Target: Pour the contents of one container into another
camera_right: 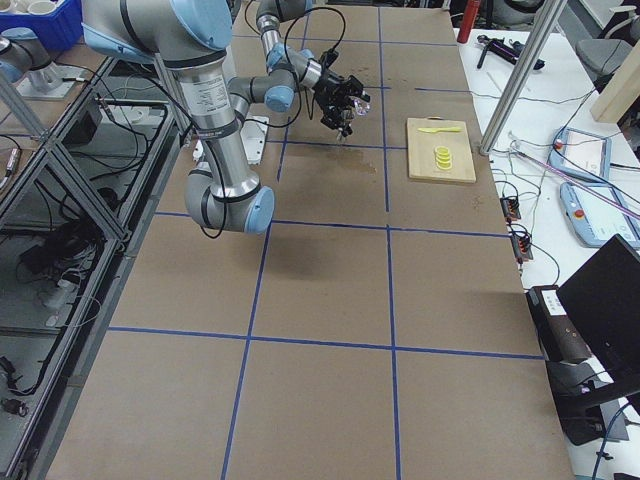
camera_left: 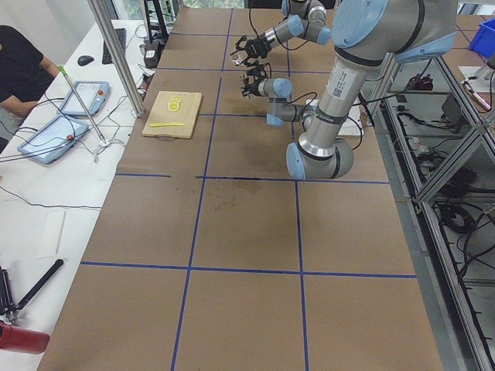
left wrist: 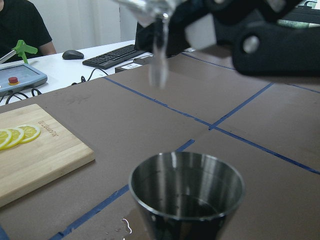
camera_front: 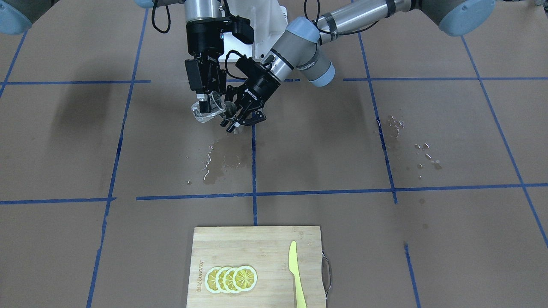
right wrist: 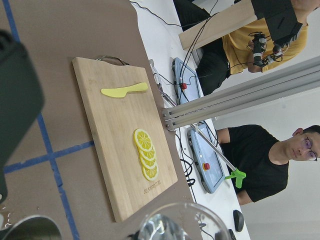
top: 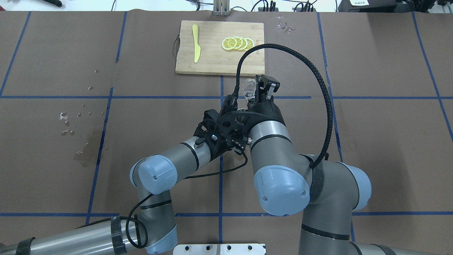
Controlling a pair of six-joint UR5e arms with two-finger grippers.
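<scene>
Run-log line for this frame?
pour | right gripper shut on glass cup, tilted | left gripper shut on metal jigger beneath | stream falling | puddles on table

Brown-covered table gridded with blue tape, white side desk, metal post, black keyboard

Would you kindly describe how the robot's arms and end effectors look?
The left arm and right arm are silver-grey tubes with pale blue joint caps. The left end effector and right end effector are black, white-lettered. A black braided cable loops off the right arm.
</scene>
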